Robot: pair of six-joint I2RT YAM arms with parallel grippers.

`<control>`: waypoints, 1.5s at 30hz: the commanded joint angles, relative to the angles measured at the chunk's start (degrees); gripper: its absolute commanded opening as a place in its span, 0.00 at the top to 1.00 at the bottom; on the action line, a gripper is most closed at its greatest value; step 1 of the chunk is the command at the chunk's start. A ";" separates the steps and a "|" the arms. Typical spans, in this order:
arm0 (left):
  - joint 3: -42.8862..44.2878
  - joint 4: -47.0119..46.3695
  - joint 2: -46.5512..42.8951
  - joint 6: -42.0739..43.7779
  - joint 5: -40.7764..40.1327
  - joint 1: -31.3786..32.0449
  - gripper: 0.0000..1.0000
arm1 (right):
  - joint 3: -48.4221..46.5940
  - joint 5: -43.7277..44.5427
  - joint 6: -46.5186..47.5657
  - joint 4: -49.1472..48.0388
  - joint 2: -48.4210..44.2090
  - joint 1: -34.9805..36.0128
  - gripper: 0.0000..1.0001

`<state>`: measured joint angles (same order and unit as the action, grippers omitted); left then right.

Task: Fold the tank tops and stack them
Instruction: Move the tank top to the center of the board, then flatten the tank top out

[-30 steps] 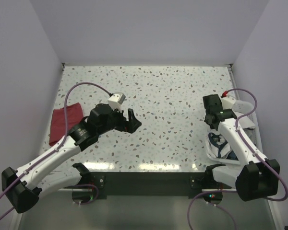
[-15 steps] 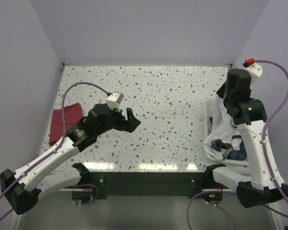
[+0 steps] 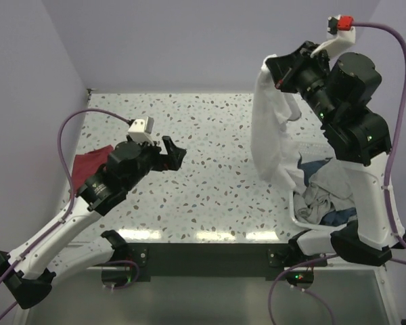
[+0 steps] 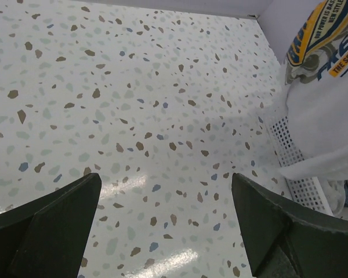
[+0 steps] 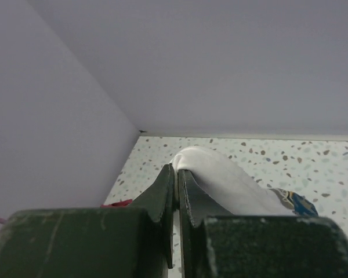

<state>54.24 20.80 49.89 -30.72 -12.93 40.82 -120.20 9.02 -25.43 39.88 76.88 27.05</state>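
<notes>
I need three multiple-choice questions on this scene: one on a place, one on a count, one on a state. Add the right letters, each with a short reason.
1. Where does the dark red tank top lie?
A. far right corner
B. the table's left edge
C. hanging in the air

2. How many grippers hold cloth?
A. two
B. none
C. one

3. How is the left gripper?
A. open, empty
B. shut on cloth
C. shut on a cable

Answers:
1 B: red cloth shows there, partly hidden.
2 C: only the right gripper clamps the white tank top, raised high.
3 A: its fingers stand apart, nothing between.
</notes>
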 commanded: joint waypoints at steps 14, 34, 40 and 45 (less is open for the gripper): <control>0.78 0.38 0.99 -3.91 -6.14 -1.44 0.00 | 10.91 -6.31 -1.90 -10.87 12.06 7.49 0.89; -26.28 -13.48 13.28 -18.05 7.91 -1.97 0.26 | 62.27 5.15 -11.57 -13.42 -3.76 1.07 0.55; -27.43 -19.29 19.53 -20.78 9.85 -2.06 0.30 | 70.45 2.32 -14.64 -19.57 -2.09 4.50 0.56; -26.38 -22.29 24.45 -21.66 9.42 -1.97 0.35 | 74.85 2.41 -15.97 -26.49 1.06 5.65 0.57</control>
<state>26.96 3.44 71.64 -50.46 -3.84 39.03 -47.07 11.94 -39.07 21.61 76.18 32.45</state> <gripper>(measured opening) 0.674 0.437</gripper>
